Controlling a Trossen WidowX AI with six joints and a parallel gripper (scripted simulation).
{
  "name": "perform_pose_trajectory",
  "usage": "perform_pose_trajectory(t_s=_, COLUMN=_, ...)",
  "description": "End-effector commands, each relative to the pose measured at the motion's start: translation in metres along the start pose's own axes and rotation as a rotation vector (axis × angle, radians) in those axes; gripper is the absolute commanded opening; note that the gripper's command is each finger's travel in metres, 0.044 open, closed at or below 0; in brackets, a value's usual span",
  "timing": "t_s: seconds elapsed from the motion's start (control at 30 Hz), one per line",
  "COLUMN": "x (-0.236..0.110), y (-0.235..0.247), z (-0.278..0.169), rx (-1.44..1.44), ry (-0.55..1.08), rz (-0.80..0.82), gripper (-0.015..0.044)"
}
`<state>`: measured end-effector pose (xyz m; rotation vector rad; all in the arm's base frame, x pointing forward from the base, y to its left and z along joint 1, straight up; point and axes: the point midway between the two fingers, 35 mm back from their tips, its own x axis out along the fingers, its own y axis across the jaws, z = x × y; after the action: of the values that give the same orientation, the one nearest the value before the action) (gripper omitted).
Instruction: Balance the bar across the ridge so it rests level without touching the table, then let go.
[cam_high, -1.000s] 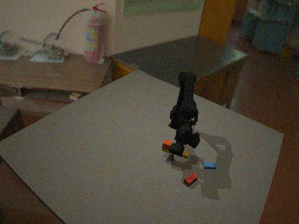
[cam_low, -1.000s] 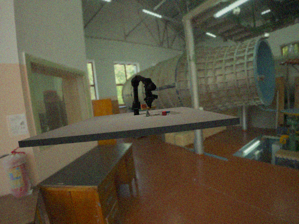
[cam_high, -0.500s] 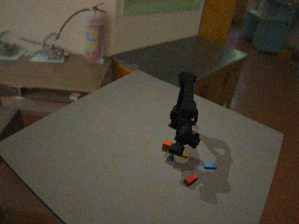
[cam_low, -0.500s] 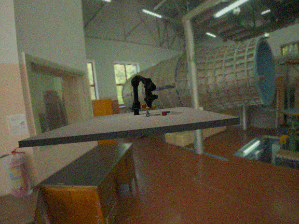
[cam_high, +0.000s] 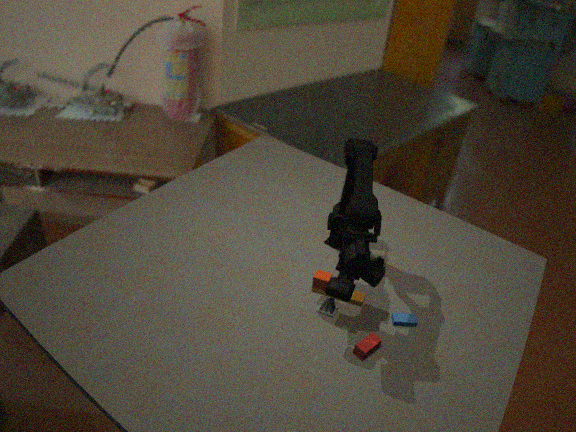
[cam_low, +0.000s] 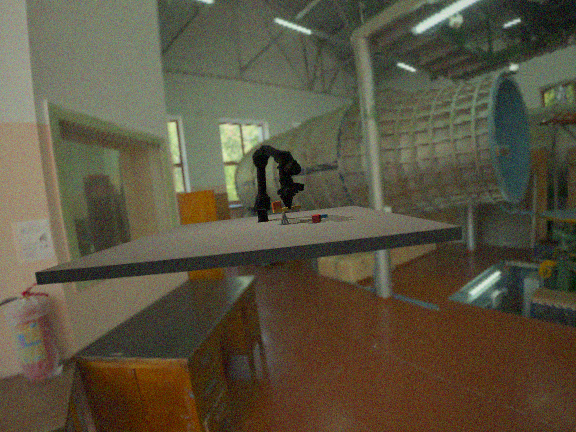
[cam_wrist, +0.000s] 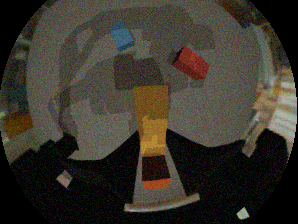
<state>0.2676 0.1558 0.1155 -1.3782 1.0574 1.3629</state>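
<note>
My gripper (cam_high: 341, 288) (cam_low: 288, 201) (cam_wrist: 152, 132) is shut on the bar (cam_high: 322, 278) (cam_wrist: 152, 106), gripping it near its middle. The bar has an orange end and a yellow end (cam_high: 358, 298). It hangs roughly level, a little above the table (cam_high: 200, 280) (cam_low: 240, 240). The ridge (cam_high: 327, 306) (cam_low: 284, 220), a small grey wedge, stands on the table just below the orange half of the bar. I cannot tell whether the bar touches it. In the wrist view the ridge is hidden.
A blue block (cam_high: 404, 319) (cam_wrist: 121, 35) and a red block (cam_high: 367, 345) (cam_low: 316, 218) (cam_wrist: 192, 63) lie on the table to the right of the ridge, beyond the bar's yellow end. The arm's shadow falls over them. The table's right edge is near.
</note>
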Motion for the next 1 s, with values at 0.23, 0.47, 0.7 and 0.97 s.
perform_pose_trajectory(t_s=0.23, x=0.0015, y=-0.0005, z=-0.0006, rx=0.002, ry=0.003, rz=-0.001, gripper=0.0000)
perform_pose_trajectory(t_s=0.47, x=0.0020, y=-0.0005, z=-0.0006, rx=0.002, ry=0.003, rz=-0.001, gripper=0.0000)
perform_pose_trajectory(t_s=0.7, x=0.0026, y=-0.0005, z=-0.0007, rx=0.002, ry=0.003, rz=-0.001, gripper=0.0000)
perform_pose_trajectory(t_s=0.97, x=0.0033, y=-0.0005, z=-0.0007, rx=0.002, ry=0.003, rz=-0.001, gripper=0.0000)
